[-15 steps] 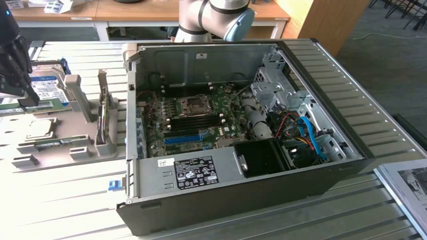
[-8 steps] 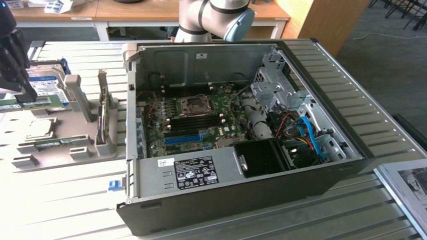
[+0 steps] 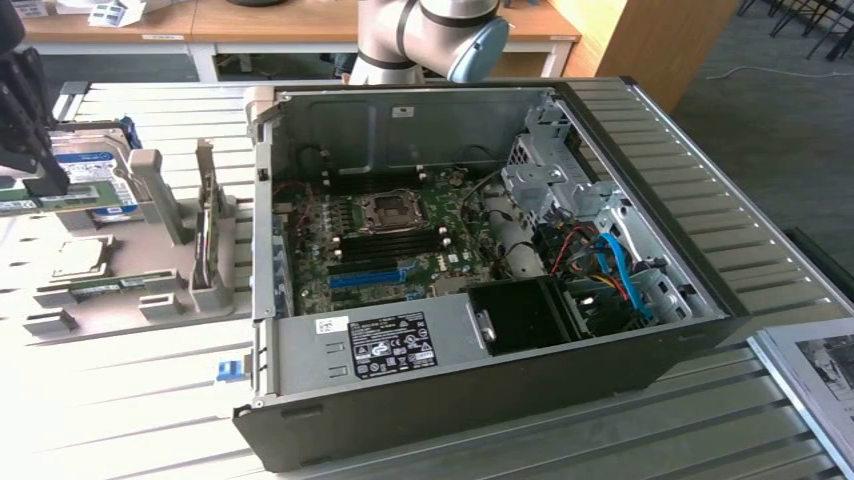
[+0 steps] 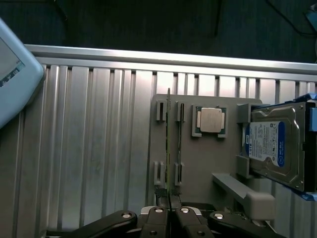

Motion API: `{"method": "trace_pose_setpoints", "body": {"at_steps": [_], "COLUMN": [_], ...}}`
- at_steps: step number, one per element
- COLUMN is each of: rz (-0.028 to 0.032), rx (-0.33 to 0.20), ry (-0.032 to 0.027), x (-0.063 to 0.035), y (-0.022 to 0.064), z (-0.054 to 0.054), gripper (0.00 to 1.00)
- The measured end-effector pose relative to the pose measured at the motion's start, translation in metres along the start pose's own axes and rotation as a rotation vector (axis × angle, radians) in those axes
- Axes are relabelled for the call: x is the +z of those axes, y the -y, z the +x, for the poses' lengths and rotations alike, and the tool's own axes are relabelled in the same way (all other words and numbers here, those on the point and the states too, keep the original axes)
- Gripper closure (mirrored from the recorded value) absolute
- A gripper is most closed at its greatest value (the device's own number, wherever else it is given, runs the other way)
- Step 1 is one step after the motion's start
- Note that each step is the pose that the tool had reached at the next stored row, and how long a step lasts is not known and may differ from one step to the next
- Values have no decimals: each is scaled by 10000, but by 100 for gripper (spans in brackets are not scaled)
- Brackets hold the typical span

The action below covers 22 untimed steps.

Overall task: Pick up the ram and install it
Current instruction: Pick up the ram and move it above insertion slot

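Observation:
The ram (image 4: 168, 144) is a thin green stick seen edge-on, running straight out from between my fingertips above the grey holder (image 4: 198, 163). My gripper (image 4: 169, 210) is shut on its near end. In the exterior view the gripper (image 3: 24, 140) hangs at the far left above the holder (image 3: 120, 300), with a green strip, the ram (image 3: 54, 197), below it. The open computer case (image 3: 694, 300) lies to the exterior view's right of the holder, and its motherboard (image 3: 387, 250) with a blue slot (image 3: 367, 277) faces up.
The holder also carries a silver processor chip (image 4: 210, 120), a hard drive with a blue-white label (image 4: 272, 146) and what looks like a second thin stick (image 4: 179, 144) in the neighbouring slot. Ribbed metal tabletop (image 4: 89, 148) surrounds it. The arm's base (image 3: 414, 40) stands behind the case.

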State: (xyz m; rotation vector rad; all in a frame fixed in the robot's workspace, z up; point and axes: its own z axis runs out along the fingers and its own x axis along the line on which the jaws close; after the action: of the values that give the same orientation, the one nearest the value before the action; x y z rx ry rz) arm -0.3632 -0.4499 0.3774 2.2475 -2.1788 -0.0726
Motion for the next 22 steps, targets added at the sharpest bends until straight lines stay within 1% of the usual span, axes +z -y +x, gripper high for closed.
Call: {"method": "trace_pose_setpoints", "body": {"at_steps": [22], "rz": [1], "rx": [24], "ry": [1], "x": [-253], "y": [9], "z": [-6], "gripper": [88]}}
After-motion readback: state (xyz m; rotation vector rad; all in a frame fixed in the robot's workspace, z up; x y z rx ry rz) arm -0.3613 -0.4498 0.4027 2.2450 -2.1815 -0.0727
